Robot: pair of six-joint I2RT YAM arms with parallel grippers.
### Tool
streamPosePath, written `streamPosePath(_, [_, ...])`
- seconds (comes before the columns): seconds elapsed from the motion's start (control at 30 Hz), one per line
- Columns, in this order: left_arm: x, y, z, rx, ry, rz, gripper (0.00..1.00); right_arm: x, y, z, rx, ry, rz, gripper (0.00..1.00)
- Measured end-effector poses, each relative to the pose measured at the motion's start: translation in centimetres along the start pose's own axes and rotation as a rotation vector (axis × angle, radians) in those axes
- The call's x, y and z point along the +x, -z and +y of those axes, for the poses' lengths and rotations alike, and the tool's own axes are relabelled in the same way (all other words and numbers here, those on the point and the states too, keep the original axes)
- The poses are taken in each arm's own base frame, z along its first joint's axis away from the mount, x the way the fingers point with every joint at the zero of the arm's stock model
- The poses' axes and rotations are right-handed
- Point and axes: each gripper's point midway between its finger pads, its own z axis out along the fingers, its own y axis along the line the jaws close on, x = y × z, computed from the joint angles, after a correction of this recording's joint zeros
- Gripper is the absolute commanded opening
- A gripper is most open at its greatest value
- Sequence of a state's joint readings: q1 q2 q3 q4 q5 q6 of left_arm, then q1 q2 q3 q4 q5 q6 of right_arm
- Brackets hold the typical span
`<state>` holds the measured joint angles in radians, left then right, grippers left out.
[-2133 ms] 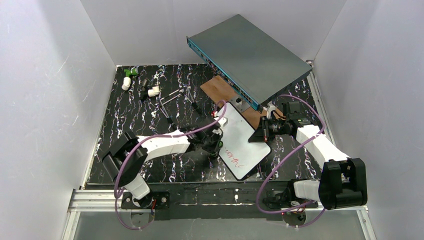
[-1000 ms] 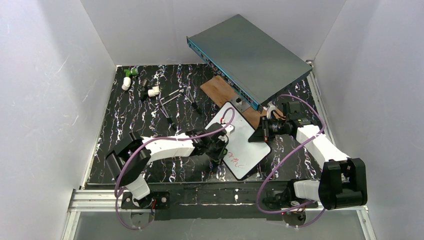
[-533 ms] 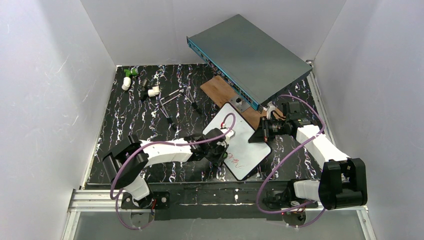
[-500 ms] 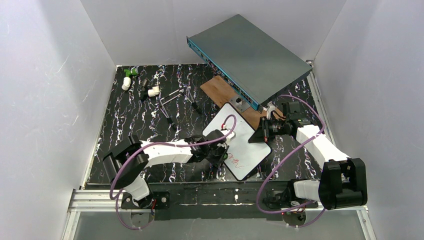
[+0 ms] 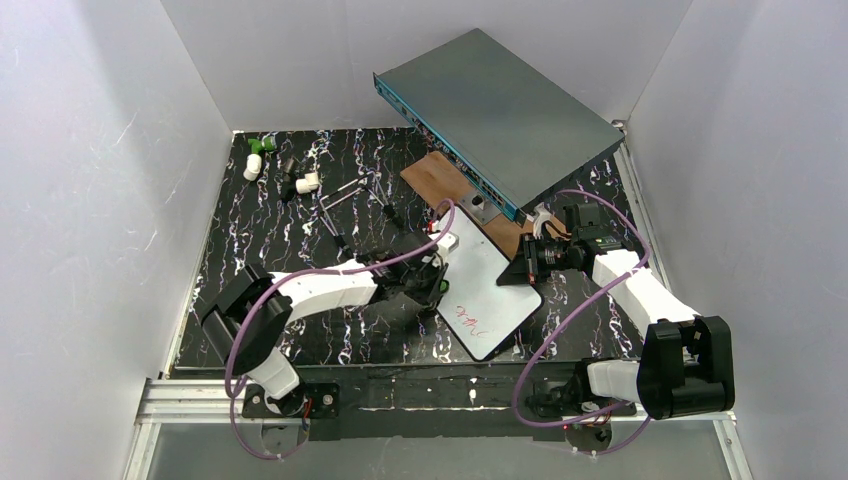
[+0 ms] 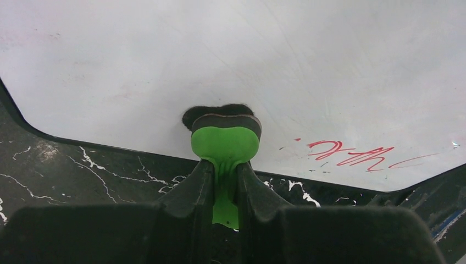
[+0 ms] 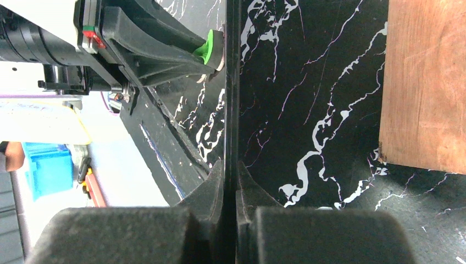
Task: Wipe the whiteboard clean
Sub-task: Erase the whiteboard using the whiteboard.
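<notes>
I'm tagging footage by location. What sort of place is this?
Most likely a robotics lab test cell: plain white panels wall in a black marble-patterned tabletop, and a white left robot arm and white right robot arm sit on an aluminium rail at its near edge.

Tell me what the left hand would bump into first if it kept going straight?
The whiteboard. The left hand pinches a green eraser that looks pressed right against it.
</notes>
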<state>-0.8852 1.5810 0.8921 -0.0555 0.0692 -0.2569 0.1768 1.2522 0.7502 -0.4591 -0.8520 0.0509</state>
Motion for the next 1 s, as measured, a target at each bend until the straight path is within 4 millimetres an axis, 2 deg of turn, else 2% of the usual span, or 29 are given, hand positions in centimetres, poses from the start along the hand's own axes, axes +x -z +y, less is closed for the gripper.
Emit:
streamPosePath(0.1, [0.4, -0.1, -0.9, -0.009, -0.033, -0.005, 0.00, 0.1, 0.0, 0.0, -0.001, -0.002, 0.002, 0.01])
streamPosePath(0.27, [2.4, -0.1, -4.9, 0.040, -0.125, 0.003, 0.00, 0.2, 0.0, 0.1, -0.006, -0.002, 0.007, 0.01])
streamPosePath(0.33, [2.6, -0.1, -5.6, 0.047, -0.149, 0.001, 0.00, 0.2, 0.0, 0.1, -0.010, -0.003, 0.010, 0.01])
streamPosePath(0.47, [2.1, 0.1, -4.6, 0.028, -0.148, 0.010, 0.00, 0.2, -0.1, 0.1, -0.012, -0.002, 0.011, 0.01])
streamPosePath(0.63, [-0.1, 0.3, -1.4, -0.015, -0.071, -0.019, 0.00, 0.3, -0.1, 0.1, -0.012, -0.002, 0.011, 0.01])
streamPosePath(0.7, [-0.4, 0.4, -0.8, -0.022, -0.054, -0.024, 0.00, 0.3, -0.1, 0.1, -0.012, -0.001, 0.012, 0.01])
streamPosePath(0.8, [0.2, 0.3, -1.7, -0.017, -0.070, -0.022, 0.00, 0.3, -0.1, 0.2, -0.013, -0.004, 0.014, 0.01])
streamPosePath(1.0, [2.4, 0.1, -5.3, 0.015, -0.145, 0.000, 0.00, 0.3, -0.1, 0.2, -0.015, -0.001, 0.014, 0.01])
